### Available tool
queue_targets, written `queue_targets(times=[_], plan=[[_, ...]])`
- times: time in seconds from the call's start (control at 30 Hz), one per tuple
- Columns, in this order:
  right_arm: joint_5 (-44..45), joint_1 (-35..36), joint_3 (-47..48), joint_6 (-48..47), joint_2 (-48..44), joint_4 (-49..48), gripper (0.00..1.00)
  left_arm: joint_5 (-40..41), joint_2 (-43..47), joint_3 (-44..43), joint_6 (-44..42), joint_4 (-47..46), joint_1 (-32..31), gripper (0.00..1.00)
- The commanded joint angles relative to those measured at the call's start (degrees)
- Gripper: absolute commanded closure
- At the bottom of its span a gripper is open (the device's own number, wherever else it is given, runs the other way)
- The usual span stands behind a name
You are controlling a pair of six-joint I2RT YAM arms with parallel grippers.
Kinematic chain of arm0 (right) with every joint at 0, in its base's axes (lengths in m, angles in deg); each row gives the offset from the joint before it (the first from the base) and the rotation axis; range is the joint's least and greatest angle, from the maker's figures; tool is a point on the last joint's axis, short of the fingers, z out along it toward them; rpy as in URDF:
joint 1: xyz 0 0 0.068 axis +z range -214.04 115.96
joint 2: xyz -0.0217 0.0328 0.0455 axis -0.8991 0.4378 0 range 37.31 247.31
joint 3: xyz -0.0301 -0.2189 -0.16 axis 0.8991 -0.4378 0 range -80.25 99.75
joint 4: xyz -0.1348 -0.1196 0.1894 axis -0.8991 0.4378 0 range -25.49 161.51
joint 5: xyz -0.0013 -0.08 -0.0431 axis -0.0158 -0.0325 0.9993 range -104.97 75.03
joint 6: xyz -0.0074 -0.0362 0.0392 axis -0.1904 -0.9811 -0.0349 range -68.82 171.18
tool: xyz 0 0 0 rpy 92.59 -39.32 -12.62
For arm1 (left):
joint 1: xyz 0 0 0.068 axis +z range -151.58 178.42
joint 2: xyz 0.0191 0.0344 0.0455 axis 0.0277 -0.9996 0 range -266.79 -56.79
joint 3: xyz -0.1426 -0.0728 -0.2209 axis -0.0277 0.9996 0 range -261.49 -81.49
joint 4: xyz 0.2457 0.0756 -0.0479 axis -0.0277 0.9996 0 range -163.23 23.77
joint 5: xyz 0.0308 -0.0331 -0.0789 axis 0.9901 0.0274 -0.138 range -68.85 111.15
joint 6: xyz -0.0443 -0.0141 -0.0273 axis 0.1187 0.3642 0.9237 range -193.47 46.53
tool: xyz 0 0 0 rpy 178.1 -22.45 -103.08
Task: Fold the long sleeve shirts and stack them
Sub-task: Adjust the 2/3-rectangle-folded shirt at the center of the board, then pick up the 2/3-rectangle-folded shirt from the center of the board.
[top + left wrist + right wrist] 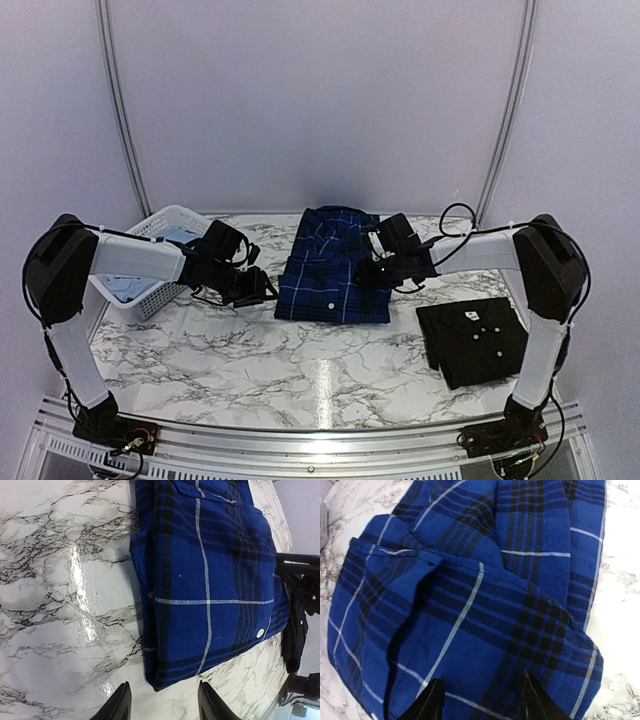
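- Marble seen from above: carries folded plaid shirt [332, 268] at far middle of tabletop [250, 350], folded black shirt [472, 340] near right edge, and basket [160, 228] at far-left corner with pale blue shirt [125, 287] inside.
- Same view: places left gripper [262, 290] just beside the plaid shirt's left edge, right gripper [365, 272] at its right edge.
- Left wrist: hovers with fingers apart, nothing between, just off the plaid shirt's [210, 580] corner.
- Right wrist: hangs over the plaid shirt [470, 580] with fingers apart.
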Motion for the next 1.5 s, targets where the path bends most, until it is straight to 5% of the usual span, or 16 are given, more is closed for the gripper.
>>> queue_targets(times=[0.0,0.43,0.87,1.17,1.47], plan=[[3.2,0.32,3.31,-0.79,6.04,1.0,0.48,-0.09,-0.87,-0.57,0.23,-0.36,0.01,0.52],[8.25,1.04,-2.75,-0.39,-5.97,6.51,0.33,-0.83,-1.04,0.73,-0.69,0.27,-0.13,0.52],[3.66,4.69,-20.63,7.3,-17.12,4.03,0.61,-1.28,-3.82,-0.07,-2.79,1.01,-1.14,0.6],[3.72,4.68,-22.23,9.43,-13.3,1.55,0.69,-0.88,-4.35,0.48,-3.62,1.75,-1.4,0.63],[4.33,7.53,-24.85,7.49,-18.02,1.08,0.59,-0.76,-4.84,-0.4,-6.87,3.0,-2.51,0.65]])
